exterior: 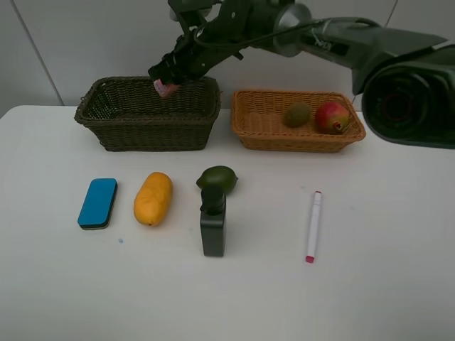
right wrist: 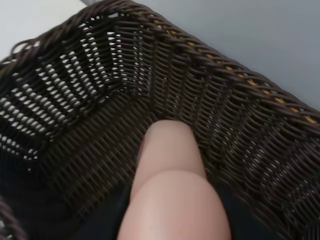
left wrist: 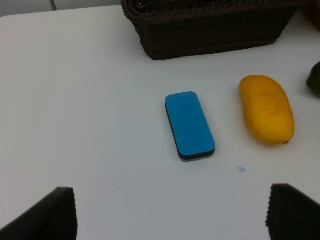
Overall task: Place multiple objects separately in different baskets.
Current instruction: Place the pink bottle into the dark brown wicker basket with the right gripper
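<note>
White tabletop (exterior: 398, 284), pale wall (exterior: 71, 42) behind. Gripped pink bottle (right wrist: 172, 200) in right end effector (exterior: 167, 82), over interior of dark basket (exterior: 149, 131) — drop-off step judged in hand. Called next for slight descent, then release. Held left end effector (left wrist: 172, 212) spread wide well short of blue eraser (left wrist: 189, 125) — no contact.

A white table (exterior: 57, 284) fills the foreground under soft, even light. Behind the table rises a pale grey wall (exterior: 85, 42) with thin seams.

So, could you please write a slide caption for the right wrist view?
Right gripper holds the rounded pink bottle over the deep dark-brown wicker basket.
</note>
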